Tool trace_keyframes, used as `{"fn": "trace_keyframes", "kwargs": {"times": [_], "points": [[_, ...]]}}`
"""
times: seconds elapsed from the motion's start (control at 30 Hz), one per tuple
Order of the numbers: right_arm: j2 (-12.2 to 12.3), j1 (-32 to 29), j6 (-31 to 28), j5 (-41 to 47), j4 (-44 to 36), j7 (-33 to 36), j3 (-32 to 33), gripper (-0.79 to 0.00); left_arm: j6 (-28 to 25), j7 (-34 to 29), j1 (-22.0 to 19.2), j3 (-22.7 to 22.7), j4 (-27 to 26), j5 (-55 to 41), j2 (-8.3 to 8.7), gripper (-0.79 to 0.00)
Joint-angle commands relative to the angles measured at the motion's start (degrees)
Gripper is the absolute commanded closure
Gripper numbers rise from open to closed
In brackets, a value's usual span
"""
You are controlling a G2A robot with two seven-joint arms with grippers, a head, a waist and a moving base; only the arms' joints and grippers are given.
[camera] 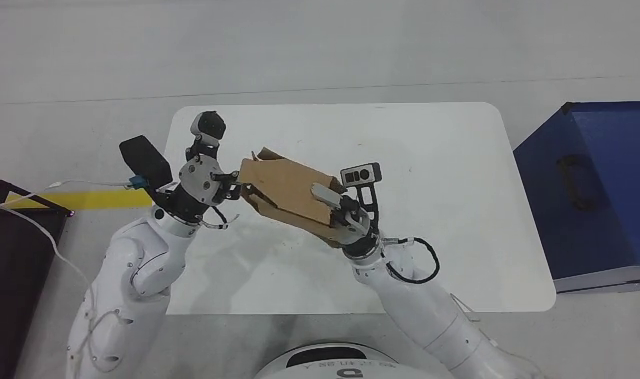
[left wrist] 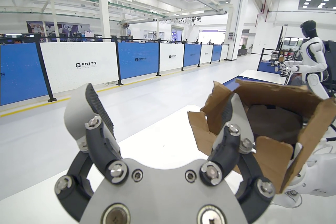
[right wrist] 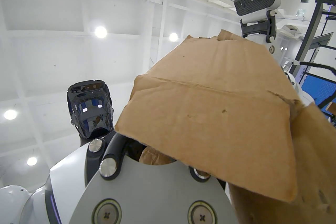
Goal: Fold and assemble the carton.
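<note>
Brown carton [camera: 285,187] raised over worktop [camera: 450,179].
R gripper [camera: 332,209] clamped on carton end; L gripper [left wrist: 160,96] spread wide, one finger [left wrist: 236,114] at opposite flaps.

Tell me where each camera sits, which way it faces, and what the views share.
Top view: overhead, looking down at the table; the left arm and right arm meet at the carton.
Left wrist view: on the left wrist, facing across the hall; the open left pincer shows, one finger at the carton's open end.
Right wrist view: on the right wrist, facing up at the ceiling; the right pincer grips the carton.
Shared: the carton.
</note>
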Motion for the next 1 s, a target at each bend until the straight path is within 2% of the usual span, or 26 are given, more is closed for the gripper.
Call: {"fn": "trace_keyframes", "kwargs": {"times": [0.0, 0.5, 0.97], "points": [[-0.14, 0.27, 0.53, 0.09, 0.1, 0.35, -0.16, 0.0, -0.35, 0.0, 0.03, 0.04, -0.07, 0.18, -0.01, -0.785], [-1.55, 2.23, 1.51, 2.66, 3.84, -0.65, -0.15, 0.0, -3.0, -0.35, -0.49, 1.07, -0.04, 0.47, -0.12, -0.785], [-2.49, 2.37, 2.97, 1.24, 3.89, -1.07, -0.57, 0.0, -2.31, 0.27, -1.17, 2.35, 0.79, 2.67, -0.36, -0.785]]}}
